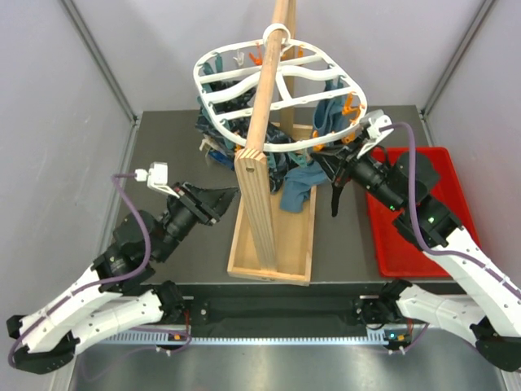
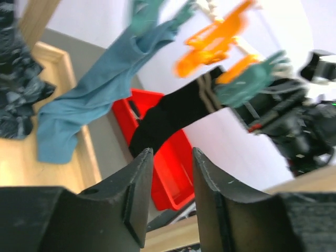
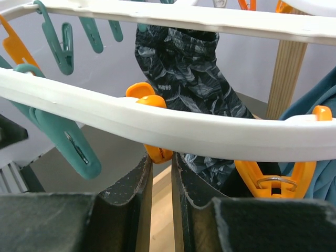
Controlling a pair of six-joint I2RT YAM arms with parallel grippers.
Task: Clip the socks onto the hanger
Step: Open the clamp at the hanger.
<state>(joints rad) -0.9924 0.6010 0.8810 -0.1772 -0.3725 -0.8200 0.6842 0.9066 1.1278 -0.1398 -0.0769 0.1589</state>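
Note:
The white hanger [image 1: 326, 59] hangs from a wooden pole, with orange and teal clothespins round its rim [image 3: 210, 131]. One black sock [image 1: 334, 195] dangles from the rim's right front, and in the left wrist view the sock [image 2: 168, 115] hangs from pins. My right gripper [image 1: 340, 159] is up under that rim. Its jaws [image 3: 160, 156] are shut on the tip of an orange clothespin [image 3: 159, 153]. My left gripper [image 1: 232, 198] hovers high beside the wooden post. It [image 2: 172, 151] is open with nothing between the fingers.
A wooden tray-like base [image 1: 273, 244] and its pole [image 1: 264, 90] stand mid-table. A red tray [image 1: 423, 204] lies at the right. Blue-teal cloth [image 1: 297, 191] and dark patterned fabric [image 3: 189, 68] hang from the hanger. A teal clothespin [image 3: 68, 142] hangs left of my right fingers.

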